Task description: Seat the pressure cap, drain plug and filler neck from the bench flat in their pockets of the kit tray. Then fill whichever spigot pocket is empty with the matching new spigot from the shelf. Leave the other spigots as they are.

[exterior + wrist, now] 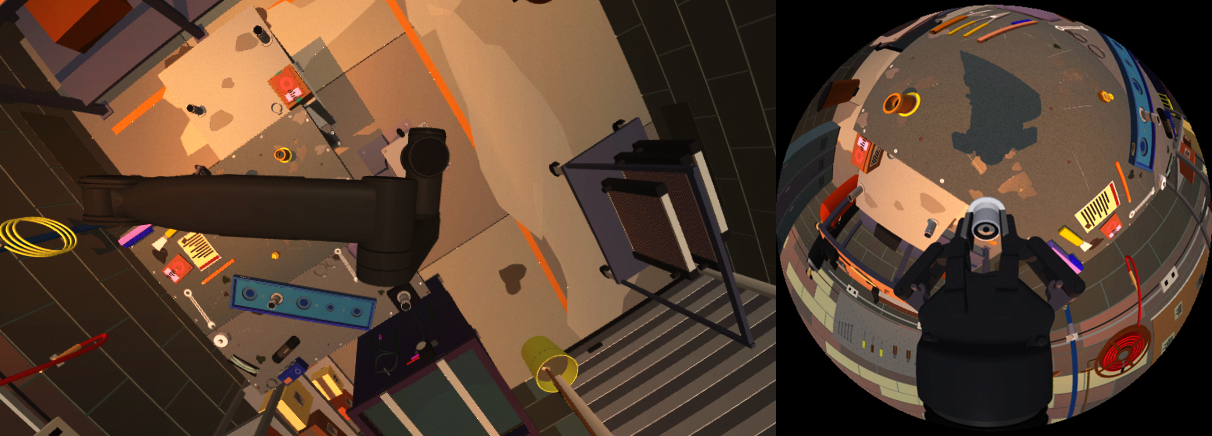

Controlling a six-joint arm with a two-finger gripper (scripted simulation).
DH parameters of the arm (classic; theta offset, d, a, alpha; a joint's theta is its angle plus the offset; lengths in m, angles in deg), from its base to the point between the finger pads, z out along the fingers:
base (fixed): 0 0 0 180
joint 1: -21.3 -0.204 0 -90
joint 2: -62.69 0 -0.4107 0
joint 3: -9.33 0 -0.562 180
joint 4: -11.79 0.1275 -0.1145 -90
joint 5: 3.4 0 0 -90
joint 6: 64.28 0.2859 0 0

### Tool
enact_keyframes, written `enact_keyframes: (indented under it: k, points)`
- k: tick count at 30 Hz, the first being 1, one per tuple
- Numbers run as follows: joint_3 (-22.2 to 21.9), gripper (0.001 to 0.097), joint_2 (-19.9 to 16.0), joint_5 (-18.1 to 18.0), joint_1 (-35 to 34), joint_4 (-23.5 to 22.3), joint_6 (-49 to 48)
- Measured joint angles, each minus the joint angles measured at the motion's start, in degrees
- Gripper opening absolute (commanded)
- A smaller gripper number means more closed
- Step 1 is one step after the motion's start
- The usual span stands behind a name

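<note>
The gripper is hidden behind the arm in the side camera. The blue kit tray (302, 302) lies on the bench with a silver spigot (275, 300) standing in one pocket; its other round pockets look empty. The orange filler neck (898, 103) with a yellow rim lies on the bench, far from the tray. A small yellow drain plug (1105, 96) sits on the bench near the tray (1140, 122). Two dark spigots (929, 227) stand on the pale shelf. My gripper (985, 234) is high above the bench and holds a silver cylindrical cap (986, 221).
The bench edge lies just under the gripper. A yellow printed card (1097, 205), red box (867, 152), wrench (1144, 201) and orange stick (1122, 175) lie on the bench. A dark cabinet (428, 369) stands beside the tray's end.
</note>
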Motion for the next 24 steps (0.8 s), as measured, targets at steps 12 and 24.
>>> enact_keyframes:
  k: [12, 24]
  points:
    - [-8.84, 0.008, 7.42, 0.0, -6.7, -1.42, 6.69]
    - [-16.44, 0.008, 14.32, 0.01, -18.06, -2.13, 18.04]
